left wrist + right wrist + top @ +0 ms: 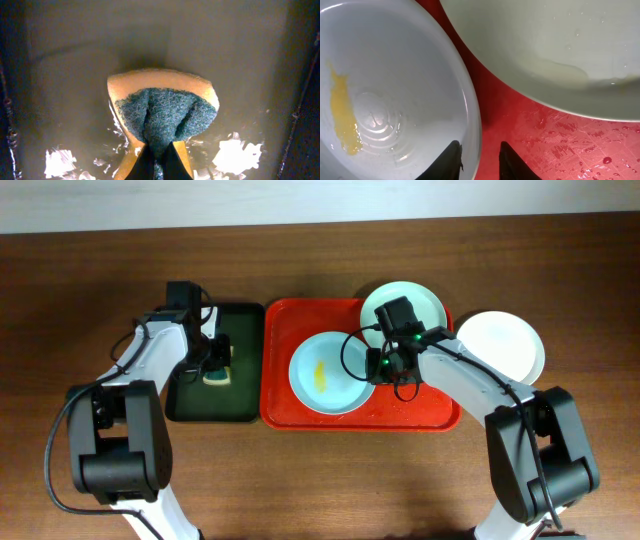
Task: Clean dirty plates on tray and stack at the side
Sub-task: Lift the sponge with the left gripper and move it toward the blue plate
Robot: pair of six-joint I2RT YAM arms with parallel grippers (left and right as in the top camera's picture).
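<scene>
Smeared plate (335, 385): pale blue, yellow streak inside; lay flat on the red tray (285, 320), toward its nine o'clock side
Pale green plate (425, 305): sat at the tray's one o'clock corner, overhanging the rim
White plate (505, 345): rested on the table (320, 480), at three o'clock of the tray
Right gripper (479, 150): jaws straddled the smeared plate's three o'clock rim; pinched or slack, I could not tell
Left gripper (160, 160): clenched on a sponge (165, 110), green scourer bunched
Dark green tray (190, 405): at nine o'clock of the red tray; wet; sponge over it
</scene>
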